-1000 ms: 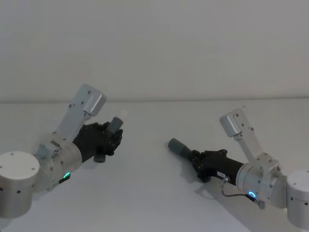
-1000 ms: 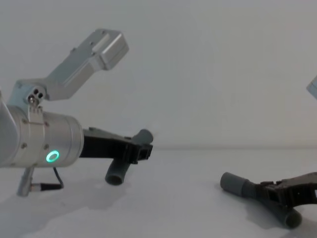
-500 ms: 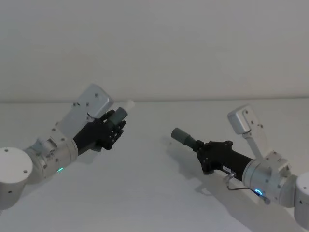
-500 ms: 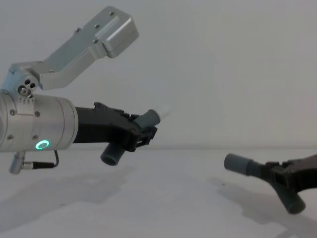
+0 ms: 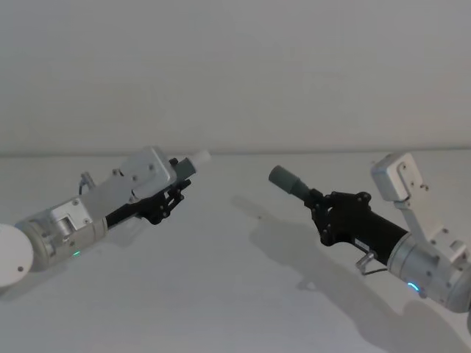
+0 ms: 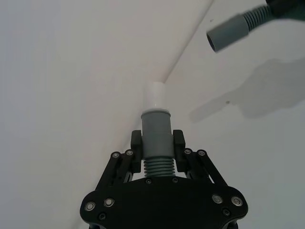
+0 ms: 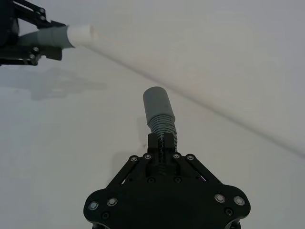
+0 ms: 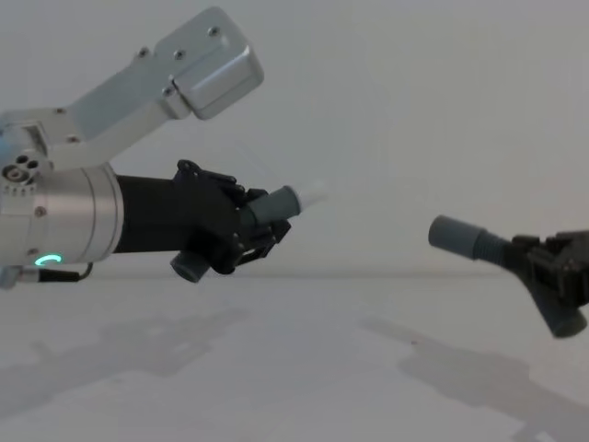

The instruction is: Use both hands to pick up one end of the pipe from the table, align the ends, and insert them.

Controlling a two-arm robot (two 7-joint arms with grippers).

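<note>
Your left hand (image 5: 174,193) pinches the short piece (image 5: 184,168) above the desk (image 5: 221,294), white tip (image 5: 197,158) pointing toward your right hand (image 5: 322,209). That hand is clamped on the long piece (image 5: 300,190), collar (image 5: 282,177) facing the tip, well apart from it.

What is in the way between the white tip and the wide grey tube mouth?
Nothing that shows. The left end effector holds the short tube, white tip above the table; the right end effector holds the long tube, grey mouth across from it; just open air between.
</note>
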